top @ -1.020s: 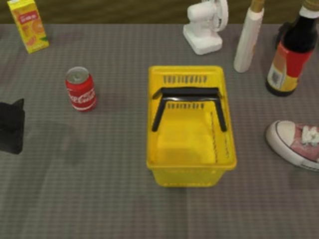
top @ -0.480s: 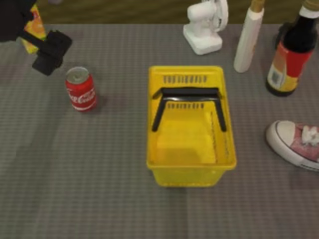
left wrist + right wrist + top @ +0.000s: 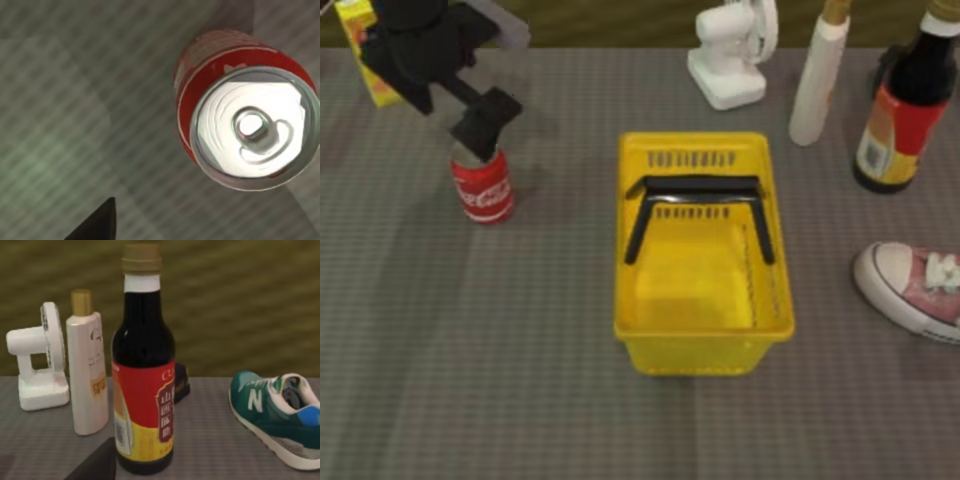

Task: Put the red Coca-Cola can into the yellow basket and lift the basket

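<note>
Top view: the left gripper [image 3: 480, 128] hangs directly over the red Coca-Cola can [image 3: 483, 186] at the table's ten o'clock, covering its top; the can stands upright, well apart from the yellow basket [image 3: 703, 330] at centre, handle folded across it. Left wrist view: the can's silver top [image 3: 252, 127] is at the right of the frame; whether the claw is spread cannot be told. Right wrist view: a dark bottle [image 3: 143, 370] stands foremost.

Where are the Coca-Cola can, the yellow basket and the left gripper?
red Coca-Cola can [image 3: 485, 192], top view, red side.
yellow basket [image 3: 704, 349], top view, near rim.
left gripper [image 3: 480, 128], top view, fingertips over the can.
</note>
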